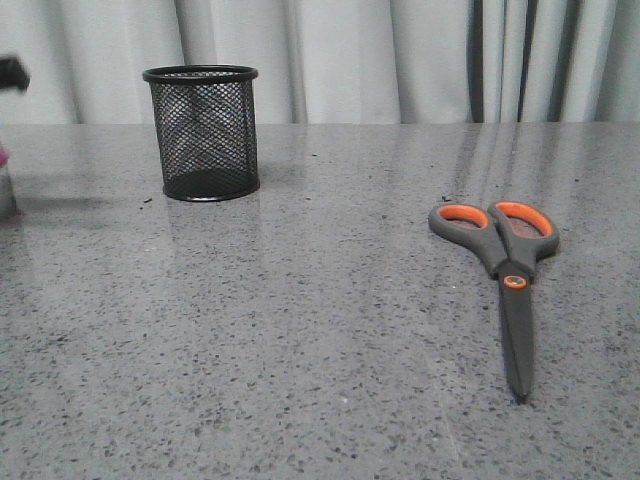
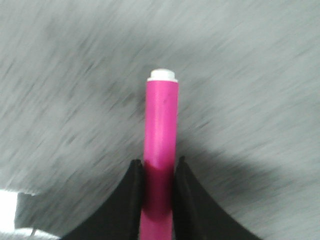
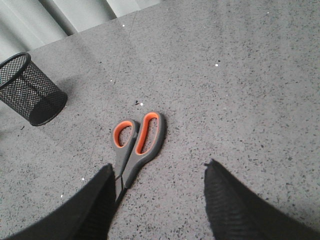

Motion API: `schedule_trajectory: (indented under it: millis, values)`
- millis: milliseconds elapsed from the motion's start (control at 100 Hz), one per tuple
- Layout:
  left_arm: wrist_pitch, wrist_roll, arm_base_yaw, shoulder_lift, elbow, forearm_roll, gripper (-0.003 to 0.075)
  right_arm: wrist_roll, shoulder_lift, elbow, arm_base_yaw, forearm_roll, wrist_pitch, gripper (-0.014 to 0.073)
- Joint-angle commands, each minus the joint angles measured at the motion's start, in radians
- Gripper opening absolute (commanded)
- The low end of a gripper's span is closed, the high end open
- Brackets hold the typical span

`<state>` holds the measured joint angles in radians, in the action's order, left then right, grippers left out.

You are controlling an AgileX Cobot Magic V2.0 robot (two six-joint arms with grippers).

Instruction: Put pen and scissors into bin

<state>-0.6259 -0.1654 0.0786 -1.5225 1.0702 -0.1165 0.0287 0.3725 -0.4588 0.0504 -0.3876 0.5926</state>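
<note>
A slim bright pink pen (image 2: 161,150) with a smooth cylindrical barrel and a small white tip is seen clamped between the two black fingers of the left gripper (image 2: 159,187); the barrel is pinched on both sides and held above the table (image 2: 260,75), whose surface is motion-blurred in the left wrist view. In the front view only a sliver of pink is visible at the far left edge.

Long scissors (image 1: 508,278) with dark grey handles lined in orange, an orange pivot screw and dark grey blades are observed lying flat and closed on the right part of the table (image 1: 300,350), handles pointing toward the curtain (image 1: 400,60), blade tips toward the camera.

A small round black wire-mesh pencil cup (image 1: 203,132) with a solid rim and base is standing upright at the back left of the table, well apart from the scissors.

The right gripper (image 3: 157,200) is seen with its textured black fingers spread wide and nothing between them, off to the side of the scissors (image 3: 136,145); the blades are partly covered by one finger. The table is a grey speckled, polished stone-like surface with faint reflections.
</note>
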Motion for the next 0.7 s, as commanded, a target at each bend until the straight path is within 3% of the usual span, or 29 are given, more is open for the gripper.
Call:
schedule_trajectory:
  millis: [0,160,450,690]
  values:
    - [0.235,0.145,0.018,0.111,0.030,-0.169,-0.0013,-0.011,0.015,-0.039,-0.005,-0.013,-0.061,0.0361]
    - [0.557,0.426,0.116,0.212,0.030,-0.469,-0.0008,-0.011,0.015,-0.039,-0.005,-0.013,-0.076,0.0361]
    - [0.821,0.432,0.378,0.158,0.031,-0.465,-0.0007,-0.011,0.015,-0.039,-0.005,-0.013,-0.164,0.0361]
    - [0.896,0.389,0.411,0.055,0.031,-0.452,-0.0007,-0.011,0.015,-0.039,-0.005,-0.013,-0.166,0.0361]
